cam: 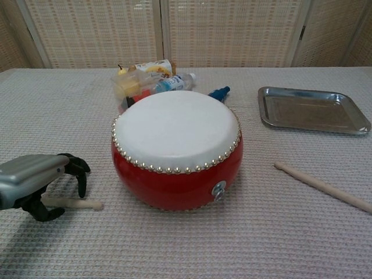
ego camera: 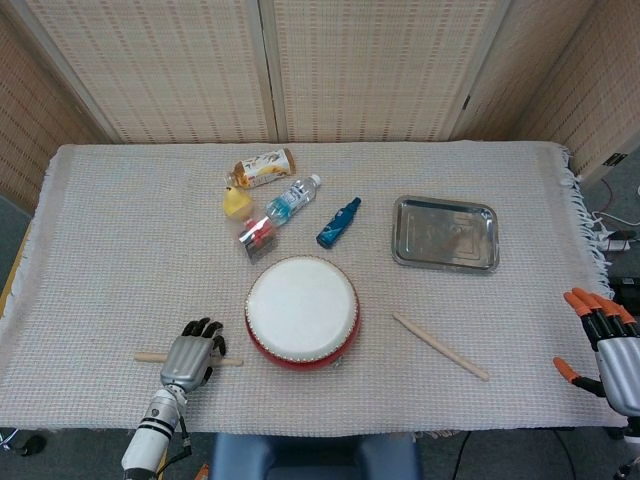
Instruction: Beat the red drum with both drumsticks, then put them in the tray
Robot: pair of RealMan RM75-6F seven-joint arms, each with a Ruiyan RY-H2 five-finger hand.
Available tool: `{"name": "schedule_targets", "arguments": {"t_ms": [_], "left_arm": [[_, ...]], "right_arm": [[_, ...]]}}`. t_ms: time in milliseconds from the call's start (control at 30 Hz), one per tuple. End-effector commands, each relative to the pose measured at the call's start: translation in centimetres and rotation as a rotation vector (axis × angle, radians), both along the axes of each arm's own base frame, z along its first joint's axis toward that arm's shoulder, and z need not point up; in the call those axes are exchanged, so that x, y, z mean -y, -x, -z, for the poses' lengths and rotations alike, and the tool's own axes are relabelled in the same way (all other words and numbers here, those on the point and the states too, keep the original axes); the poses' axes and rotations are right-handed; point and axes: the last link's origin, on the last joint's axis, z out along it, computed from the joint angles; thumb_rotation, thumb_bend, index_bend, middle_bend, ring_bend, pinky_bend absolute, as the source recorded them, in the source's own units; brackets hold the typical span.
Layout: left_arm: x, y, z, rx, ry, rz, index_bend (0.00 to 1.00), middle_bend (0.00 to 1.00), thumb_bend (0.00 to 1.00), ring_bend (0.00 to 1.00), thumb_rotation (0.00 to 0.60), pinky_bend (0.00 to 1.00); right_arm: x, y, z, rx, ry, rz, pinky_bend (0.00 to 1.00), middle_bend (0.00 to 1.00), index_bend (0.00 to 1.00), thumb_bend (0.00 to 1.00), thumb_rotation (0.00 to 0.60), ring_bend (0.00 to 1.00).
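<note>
Lying crosswise, left drumstick point(ego camera: 150, 357), tip toward drum point(ego camera: 302, 311)

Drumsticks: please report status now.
Left robot hand curled over left drumstick, not lifted. Right robot hand open, off table. Right drumstick lies free. Nothing blocking.

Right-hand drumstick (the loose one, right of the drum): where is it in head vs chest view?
Head view: drumstick lies diagonally on the cloth, right of the red drum, below the tray.
Chest view: same drumstick at lower right, running off the right edge, in front of the tray.
Shared landmark: the red drum, to the stick's left in both views.
</note>
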Motion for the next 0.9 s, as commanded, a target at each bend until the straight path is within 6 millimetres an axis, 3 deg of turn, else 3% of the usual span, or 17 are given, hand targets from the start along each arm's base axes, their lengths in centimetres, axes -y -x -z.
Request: {"name": "schedule_targets", "arguments": {"t_ms": [33, 900], "left_arm": [[-0.09, 0.08, 0.24, 0.001, 0.0, -0.003, 0.5, 0.17, 0.33, 0.08, 0.6, 0.12], [-0.05, 0.79, 0.59, 0.046, -0.011, -0.02, 0.56, 0.22, 0.33, 0.11, 0.6, 0.14]], "right_arm": [[0.01, 0.0, -0.01, -0.001, -0.001, 0.001, 0.16, 0.09, 0.12, 0.19, 0.6, 0.04], [0.11, -0.09, 0.12, -0.002, -0.01, 0.006, 0.16, 0.09, 0.12, 0.19, 0.6, 0.04]]}}
